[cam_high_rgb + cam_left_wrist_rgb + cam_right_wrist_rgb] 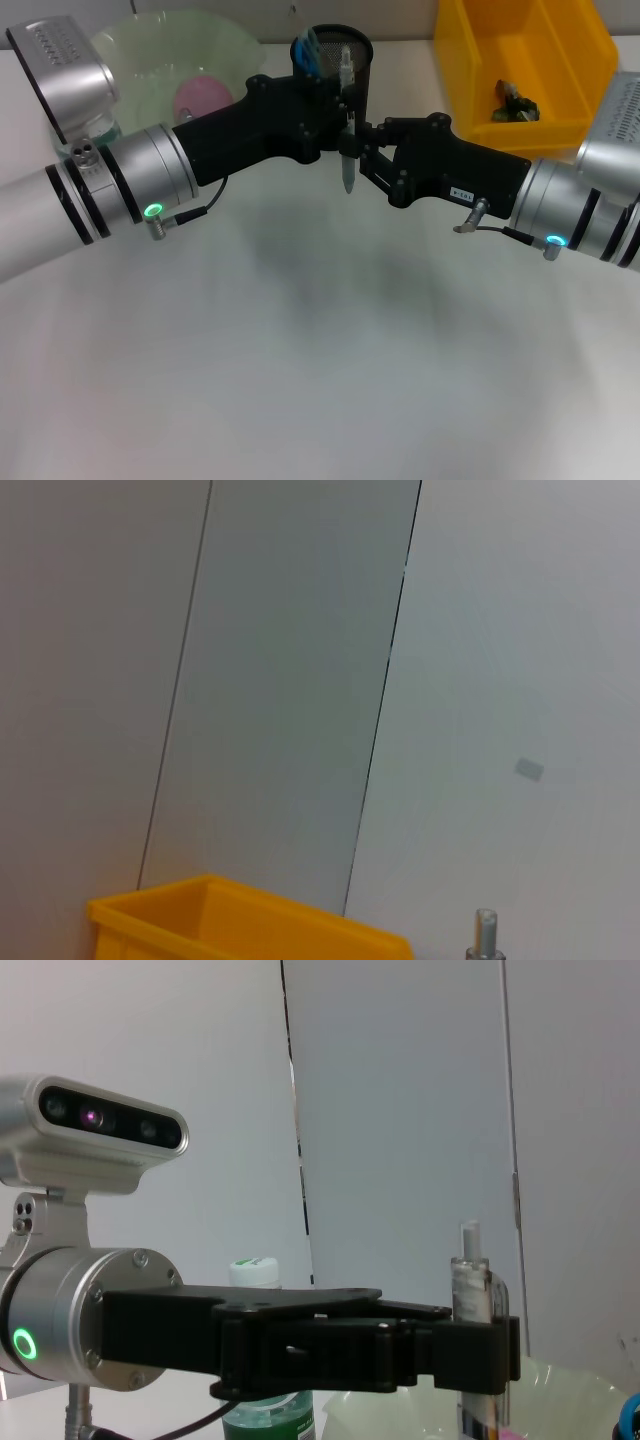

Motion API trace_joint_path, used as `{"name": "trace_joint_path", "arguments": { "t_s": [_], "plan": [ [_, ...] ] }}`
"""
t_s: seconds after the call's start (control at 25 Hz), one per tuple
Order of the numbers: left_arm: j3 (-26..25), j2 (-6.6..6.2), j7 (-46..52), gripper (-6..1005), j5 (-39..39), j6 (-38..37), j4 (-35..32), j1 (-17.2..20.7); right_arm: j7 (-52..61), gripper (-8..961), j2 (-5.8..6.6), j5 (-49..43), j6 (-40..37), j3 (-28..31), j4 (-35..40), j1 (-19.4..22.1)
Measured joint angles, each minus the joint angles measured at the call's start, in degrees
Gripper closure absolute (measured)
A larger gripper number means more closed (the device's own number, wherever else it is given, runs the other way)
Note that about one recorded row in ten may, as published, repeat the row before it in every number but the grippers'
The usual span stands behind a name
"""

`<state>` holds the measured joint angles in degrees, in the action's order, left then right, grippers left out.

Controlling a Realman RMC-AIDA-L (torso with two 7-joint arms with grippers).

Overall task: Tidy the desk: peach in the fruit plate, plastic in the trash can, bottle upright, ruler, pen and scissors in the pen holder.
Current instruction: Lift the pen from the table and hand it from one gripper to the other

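Pen (pixel 346 140) hangs upright at frame centre, pinched by right tool before pen holder (pixel 352 60); left tool is still closing.

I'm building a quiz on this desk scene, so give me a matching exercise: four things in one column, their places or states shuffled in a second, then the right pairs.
Things:
1. peach
2. plastic
3. pen
4. scissors

Places:
A. in the trash can
B. held upright between the two end effectors
C. in the pen holder
D. in the fruit plate

Pairs: 1-D, 2-A, 3-B, 4-C
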<state>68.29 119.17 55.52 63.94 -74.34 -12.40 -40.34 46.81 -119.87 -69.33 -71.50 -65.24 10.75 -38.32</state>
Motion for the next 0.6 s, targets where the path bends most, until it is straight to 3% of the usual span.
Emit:
{"name": "trace_joint_path", "arguments": {
  "t_s": [0.08,0.6],
  "plan": [
    [0.0,0.00,0.0,832,-0.1,0.0,0.0,0.0,-0.1,774,0.00,0.0,0.0,-0.1,0.0,0.0],
    [0.0,0.00,0.4,848,-1.6,0.0,0.1,0.0,0.2,767,-0.01,0.0,0.0,0.5,0.0,0.5]
  ]
}}
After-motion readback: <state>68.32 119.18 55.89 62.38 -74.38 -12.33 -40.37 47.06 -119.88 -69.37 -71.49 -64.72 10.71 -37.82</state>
